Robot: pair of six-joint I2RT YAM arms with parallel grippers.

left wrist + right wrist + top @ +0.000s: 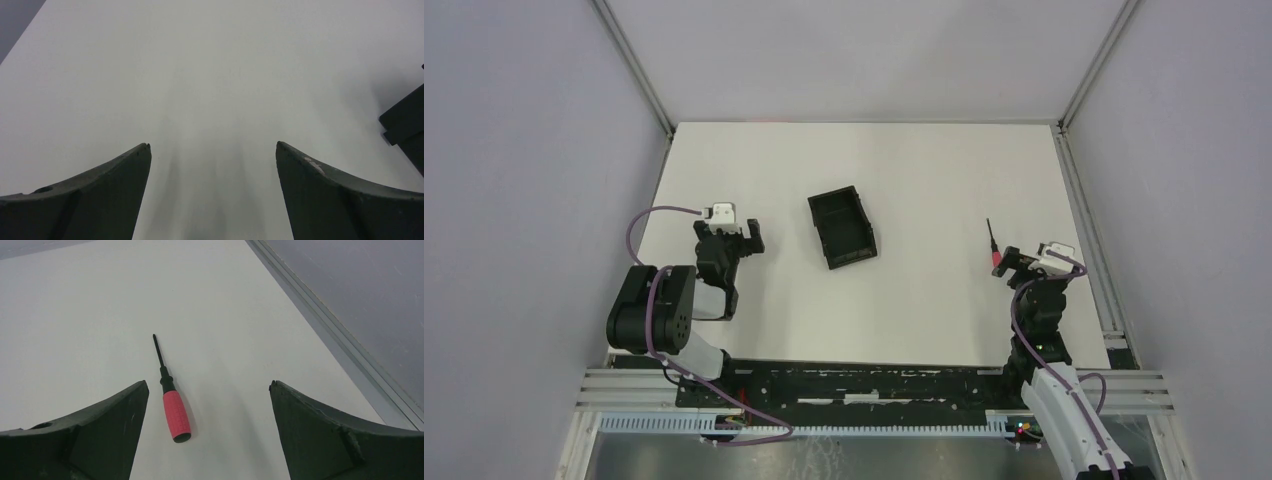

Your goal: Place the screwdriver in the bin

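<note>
The screwdriver [994,250] lies flat on the white table at the right, red handle toward me and thin black shaft pointing away. In the right wrist view the screwdriver [172,400] rests between my spread fingers, nearer the left one and touching neither. My right gripper [209,385] is open, and from above the right gripper [1022,262] sits just to the right of the handle. The black bin [842,228] stands at the table's middle with nothing in it. My left gripper [732,236] hovers open to the bin's left over bare table, and a corner of the bin [407,125] shows at the left wrist view's right edge.
A metal rail [1086,215] runs along the table's right edge, close to the screwdriver. Grey walls enclose the table on three sides. The arm bases and cable tracks [874,385] line the near edge.
</note>
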